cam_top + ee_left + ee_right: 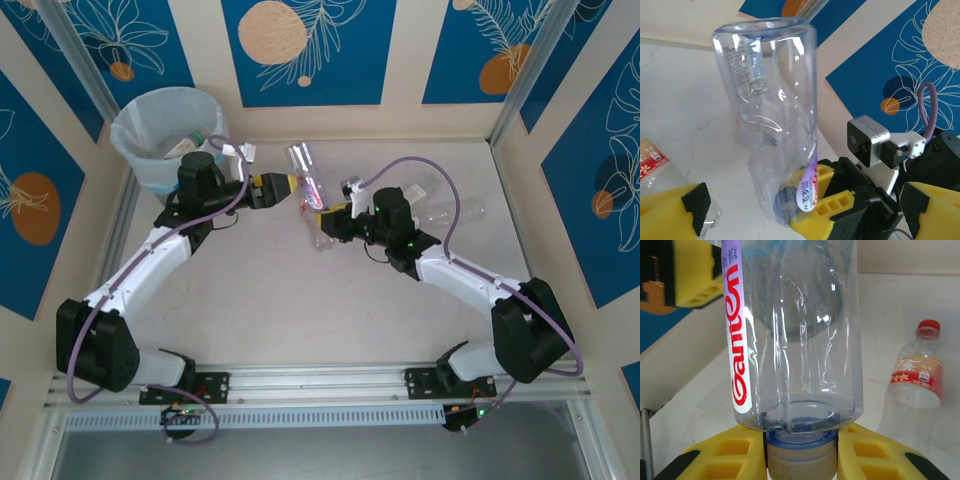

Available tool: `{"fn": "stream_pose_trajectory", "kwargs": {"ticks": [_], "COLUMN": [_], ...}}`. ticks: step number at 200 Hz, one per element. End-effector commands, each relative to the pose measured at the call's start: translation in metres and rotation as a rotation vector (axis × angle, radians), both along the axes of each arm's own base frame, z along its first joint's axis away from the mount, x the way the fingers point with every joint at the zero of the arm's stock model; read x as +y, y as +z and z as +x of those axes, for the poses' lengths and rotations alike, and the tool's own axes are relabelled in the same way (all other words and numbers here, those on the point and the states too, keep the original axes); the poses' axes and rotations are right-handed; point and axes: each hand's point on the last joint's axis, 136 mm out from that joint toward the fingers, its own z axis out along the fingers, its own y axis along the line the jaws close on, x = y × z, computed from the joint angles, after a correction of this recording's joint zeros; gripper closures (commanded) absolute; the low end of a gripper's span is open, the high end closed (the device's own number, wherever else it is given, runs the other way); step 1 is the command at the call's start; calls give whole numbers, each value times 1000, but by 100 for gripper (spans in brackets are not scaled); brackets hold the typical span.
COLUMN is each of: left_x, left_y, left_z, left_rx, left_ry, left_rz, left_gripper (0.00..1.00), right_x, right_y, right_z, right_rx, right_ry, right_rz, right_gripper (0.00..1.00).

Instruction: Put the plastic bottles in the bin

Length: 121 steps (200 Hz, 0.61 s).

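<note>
A pale marbled counter point(260, 290) sits boxed in by cream panels hung with blue leaf-print posters point(305, 50). The bin point(122, 135) stands in the far left corner. Mid-counter, the right tool point(800, 450) is clamped on the blue cap point(800, 440) of a clear Ganten bottle point(800, 340), held off the surface with its base pointing away. The left tool point(283, 187) stands wide apart just beside the bottle's body, not touching it. A red-capped bottle point(916, 377) lies on the counter nearby. The held bottle looks empty, so it is probably very light. Its thin smooth walls would likely dent and slip under a hard squeeze. The neck is the stiffest hold, and a second grip would suit the ribbed mid-body, closed gently
</note>
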Motion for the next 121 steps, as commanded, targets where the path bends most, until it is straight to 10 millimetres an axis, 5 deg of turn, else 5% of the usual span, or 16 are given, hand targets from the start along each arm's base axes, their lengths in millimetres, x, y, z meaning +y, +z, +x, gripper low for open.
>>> {"fn": "stream_pose_trajectory", "kwargs": {"ticks": [1,121], "left_x": [-11,-14], "left_y": [10,19], "left_z": [-4,-5], "left_rx": [-30,-63], "left_ry": [-66,-90], "left_rz": [-54,-83], "left_gripper": [1,8], "right_x": [11,34], "right_y": [27,35], "right_z": [-15,-36], "right_rx": [-77,-102], "right_ry": [60,150], "right_rz": [97,132], "right_gripper": [100,100]}}
